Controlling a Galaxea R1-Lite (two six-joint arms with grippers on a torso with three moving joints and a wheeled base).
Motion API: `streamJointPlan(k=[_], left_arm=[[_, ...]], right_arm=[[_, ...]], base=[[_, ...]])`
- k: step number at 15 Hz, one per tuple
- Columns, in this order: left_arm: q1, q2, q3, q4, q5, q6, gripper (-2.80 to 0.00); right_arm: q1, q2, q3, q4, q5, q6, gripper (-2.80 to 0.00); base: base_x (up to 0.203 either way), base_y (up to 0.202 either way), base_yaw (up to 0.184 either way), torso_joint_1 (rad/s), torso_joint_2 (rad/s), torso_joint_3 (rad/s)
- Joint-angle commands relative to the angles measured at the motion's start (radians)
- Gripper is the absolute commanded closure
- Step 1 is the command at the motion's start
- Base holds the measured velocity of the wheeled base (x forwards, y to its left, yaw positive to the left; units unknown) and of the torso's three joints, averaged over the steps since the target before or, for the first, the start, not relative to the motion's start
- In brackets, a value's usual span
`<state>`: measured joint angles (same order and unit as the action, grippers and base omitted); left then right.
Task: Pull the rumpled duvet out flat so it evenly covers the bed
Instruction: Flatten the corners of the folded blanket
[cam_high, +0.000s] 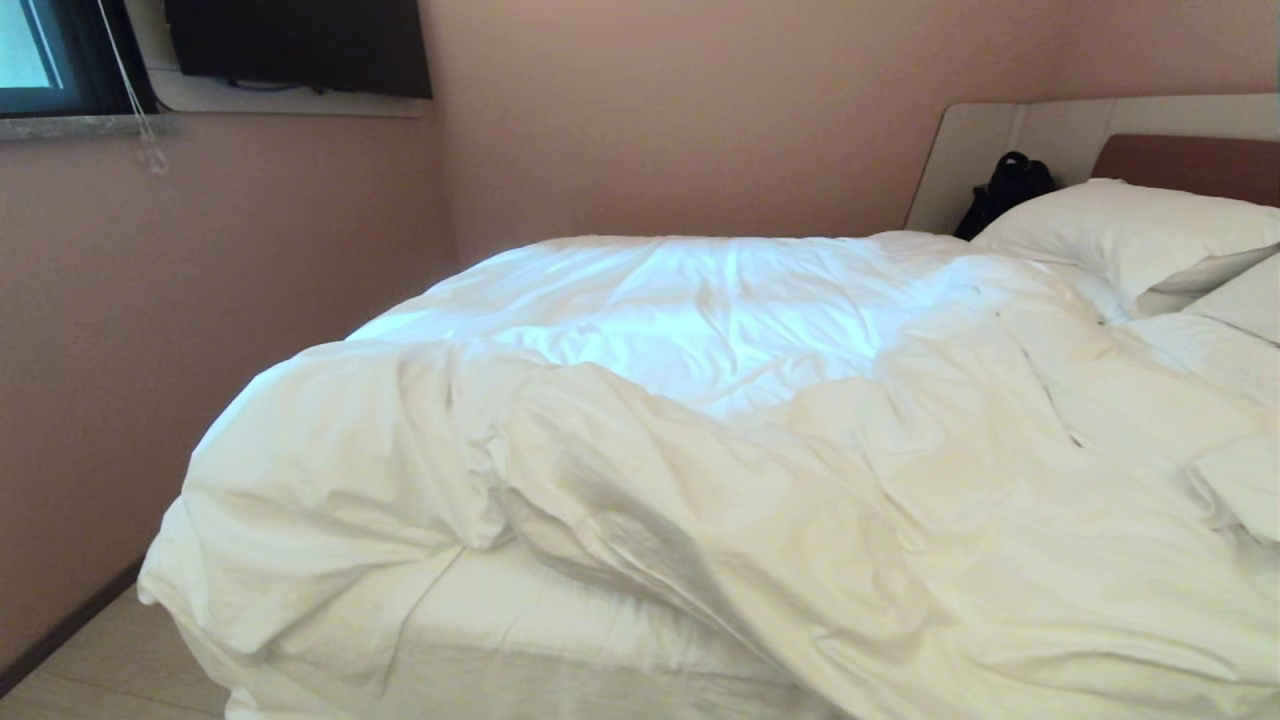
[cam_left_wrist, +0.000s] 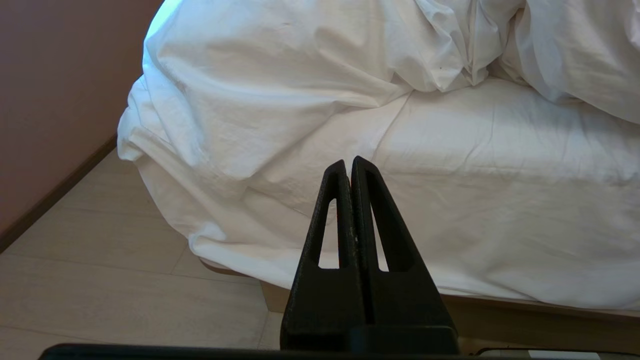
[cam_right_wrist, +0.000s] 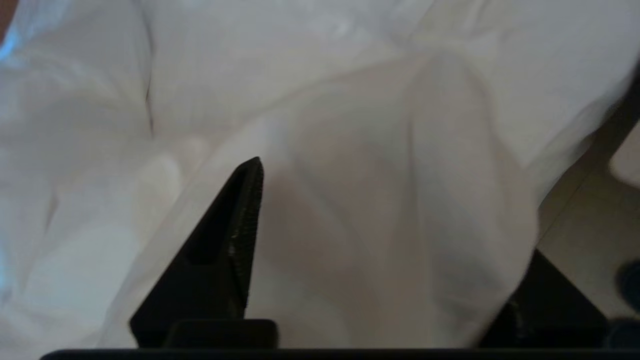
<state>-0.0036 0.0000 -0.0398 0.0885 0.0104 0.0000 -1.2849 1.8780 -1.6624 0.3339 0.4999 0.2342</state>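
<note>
The white puffy duvet (cam_high: 700, 450) lies rumpled across the bed (cam_high: 1180, 160), bunched in thick folds along the near side. A strip of flat sheet (cam_high: 560, 620) shows bare below it. Neither gripper shows in the head view. My right gripper (cam_right_wrist: 395, 200) is open wide right against the duvet (cam_right_wrist: 380, 150). A hanging fold lies between its jaws and drapes over one of them, and one black finger (cam_right_wrist: 235, 240) stands free. My left gripper (cam_left_wrist: 348, 162) is shut on nothing and points at the bed's sheet-covered side (cam_left_wrist: 500, 190), apart from it.
Two white pillows (cam_high: 1130, 235) lie at the headboard, with a black bag (cam_high: 1005, 190) behind them. A pink wall (cam_high: 120, 350) runs close along the bed's far left side. Pale wood floor (cam_left_wrist: 100, 280) lies beside the bed's corner.
</note>
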Motion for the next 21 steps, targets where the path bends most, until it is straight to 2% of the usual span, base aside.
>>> streamJointPlan(k=[1, 3, 4, 5, 8, 10, 13, 16, 18, 21], left_arm=[[0.0, 0.002, 0.0, 0.0, 0.0, 0.0, 0.0], [-0.001, 0.002, 0.0, 0.0, 0.0, 0.0, 0.0], [-0.001, 0.002, 0.0, 0.0, 0.0, 0.0, 0.0], [-0.001, 0.0, 0.0, 0.0, 0.0, 0.0, 0.0], [0.0, 0.0, 0.0, 0.0, 0.0, 0.0, 0.0], [0.001, 0.0, 0.0, 0.0, 0.0, 0.0, 0.0], [0.0, 0.002, 0.0, 0.0, 0.0, 0.0, 0.0], [-0.001, 0.0, 0.0, 0.0, 0.0, 0.0, 0.0], [-0.001, 0.002, 0.0, 0.0, 0.0, 0.0, 0.0], [0.0, 0.001, 0.0, 0.0, 0.0, 0.0, 0.0]], right_arm=[[0.001, -0.088, 0.131, 0.098, 0.213, -0.328, -2.8], [0.001, -0.145, 0.239, 0.168, 0.253, -0.568, -2.8], [0.004, -0.176, 0.278, 0.227, 0.263, -0.652, -2.8], [0.012, -0.193, 0.286, 0.288, 0.263, -0.679, -2.8], [0.017, -0.224, 0.277, 0.411, 0.242, -0.689, -2.8], [0.011, -0.285, 0.278, 0.471, 0.172, -0.692, -2.8], [-0.017, -0.387, 0.282, 0.58, 0.134, -0.697, -2.8], [-0.024, -0.484, 0.283, 0.697, 0.034, -0.693, -2.8], [-0.033, -0.541, 0.282, 0.734, 0.002, -0.68, -2.8], [-0.036, -0.627, 0.283, 0.762, -0.001, -0.657, -2.8]], base=[[0.0, 0.0, 0.0, 0.0, 0.0, 0.0], [0.0, 0.0, 0.0, 0.0, 0.0, 0.0], [0.0, 0.0, 0.0, 0.0, 0.0, 0.0], [0.0, 0.0, 0.0, 0.0, 0.0, 0.0], [0.0, 0.0, 0.0, 0.0, 0.0, 0.0], [0.0, 0.0, 0.0, 0.0, 0.0, 0.0], [0.0, 0.0, 0.0, 0.0, 0.0, 0.0], [0.0, 0.0, 0.0, 0.0, 0.0, 0.0], [0.0, 0.0, 0.0, 0.0, 0.0, 0.0], [0.0, 0.0, 0.0, 0.0, 0.0, 0.0]])
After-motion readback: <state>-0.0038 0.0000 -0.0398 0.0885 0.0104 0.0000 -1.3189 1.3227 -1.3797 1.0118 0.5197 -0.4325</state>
